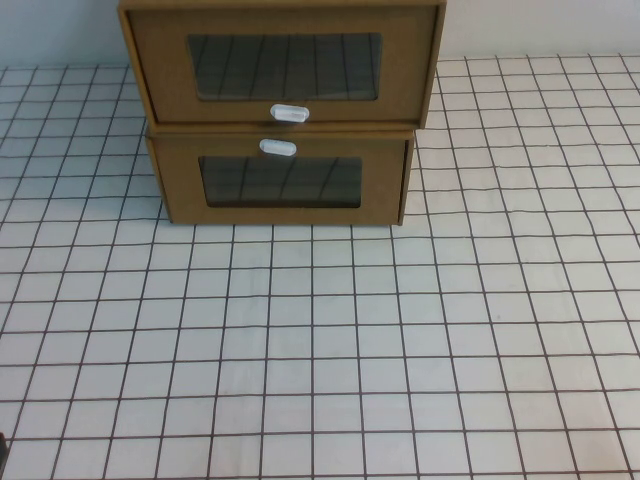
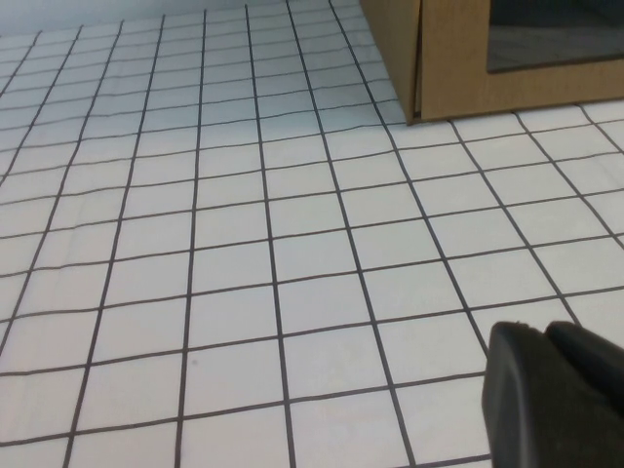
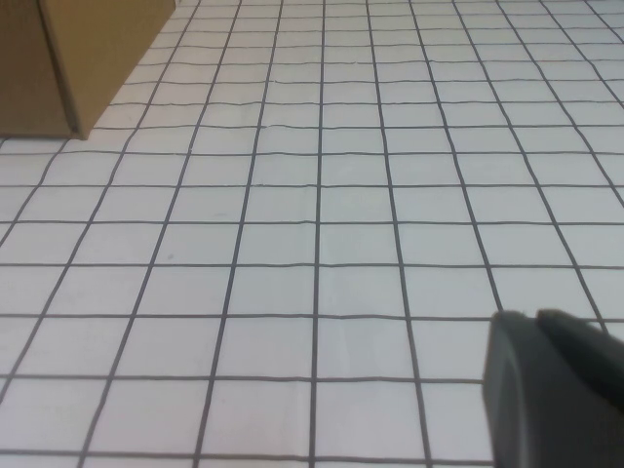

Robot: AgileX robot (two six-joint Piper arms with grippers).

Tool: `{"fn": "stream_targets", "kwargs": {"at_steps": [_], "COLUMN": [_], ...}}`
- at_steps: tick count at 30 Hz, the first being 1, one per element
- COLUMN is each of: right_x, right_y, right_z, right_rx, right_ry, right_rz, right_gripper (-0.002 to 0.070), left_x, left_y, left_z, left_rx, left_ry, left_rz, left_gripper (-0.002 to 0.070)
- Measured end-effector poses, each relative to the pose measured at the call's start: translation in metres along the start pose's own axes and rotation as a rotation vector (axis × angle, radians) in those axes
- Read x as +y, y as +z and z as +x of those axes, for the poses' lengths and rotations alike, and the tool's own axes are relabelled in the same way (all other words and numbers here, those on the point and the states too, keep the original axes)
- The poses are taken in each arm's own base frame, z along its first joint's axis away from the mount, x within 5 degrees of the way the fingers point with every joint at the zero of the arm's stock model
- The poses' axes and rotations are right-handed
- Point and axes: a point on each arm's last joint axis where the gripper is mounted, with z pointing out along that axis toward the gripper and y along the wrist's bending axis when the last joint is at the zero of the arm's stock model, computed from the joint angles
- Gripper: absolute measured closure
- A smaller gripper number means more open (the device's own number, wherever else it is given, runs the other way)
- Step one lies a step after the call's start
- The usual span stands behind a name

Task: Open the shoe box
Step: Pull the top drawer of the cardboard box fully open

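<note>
Two brown cardboard shoe boxes are stacked at the back of the table. The upper box (image 1: 285,60) and the lower box (image 1: 280,180) each have a dark window front and both fronts are shut. A white handle (image 1: 289,113) sits on the upper front and another white handle (image 1: 278,148) on the lower one. My left gripper (image 2: 541,331) is shut on nothing, low over the cloth, well short of the lower box's corner (image 2: 458,58). My right gripper (image 3: 534,317) is also shut and empty, far from the box's side (image 3: 88,49). Neither gripper shows in the high view.
A white cloth with a black grid (image 1: 320,350) covers the table in front of and beside the boxes. A pale wall stands behind the stack.
</note>
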Motion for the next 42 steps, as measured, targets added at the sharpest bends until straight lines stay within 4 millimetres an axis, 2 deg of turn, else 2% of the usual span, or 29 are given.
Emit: {"fn": "stream_targets", "kwargs": {"at_steps": [9, 10, 16, 21, 25, 29, 33, 37, 42], "right_x": [0.0, 0.0, 0.0, 0.0, 0.0, 0.0, 0.0, 0.0, 0.0], "right_y": [0.0, 0.0, 0.0, 0.0, 0.0, 0.0, 0.0, 0.0, 0.0], "right_z": [0.0, 0.0, 0.0, 0.0, 0.0, 0.0, 0.0, 0.0, 0.0], "right_rx": [0.0, 0.0, 0.0, 0.0, 0.0, 0.0, 0.0, 0.0, 0.0], "right_ry": [0.0, 0.0, 0.0, 0.0, 0.0, 0.0, 0.0, 0.0, 0.0], "right_rz": [0.0, 0.0, 0.0, 0.0, 0.0, 0.0, 0.0, 0.0, 0.0], "right_gripper": [0.0689, 0.0689, 0.0689, 0.0689, 0.0689, 0.0689, 0.0689, 0.0689, 0.0689], "left_x": [0.0, -0.001, -0.003, 0.001, -0.001, -0.002, 0.0, 0.002, 0.001], "left_y": [0.0, 0.0, -0.001, -0.004, -0.009, -0.018, -0.015, 0.001, 0.035], "left_z": [-0.002, -0.002, -0.016, -0.028, -0.036, -0.073, -0.117, -0.162, -0.215], "left_rx": [-0.017, -0.024, -0.175, -0.311, -0.271, -0.149, -0.015, 0.092, 0.153], "left_ry": [-0.018, -0.044, -0.454, -0.532, -0.565, -0.512, -0.413, -0.275, -0.131], "left_rz": [0.002, 0.006, 0.072, 0.075, 0.099, 0.117, 0.118, 0.132, 0.2], "left_gripper": [0.0677, 0.0677, 0.0677, 0.0677, 0.0677, 0.0677, 0.0677, 0.0677, 0.0677]}}
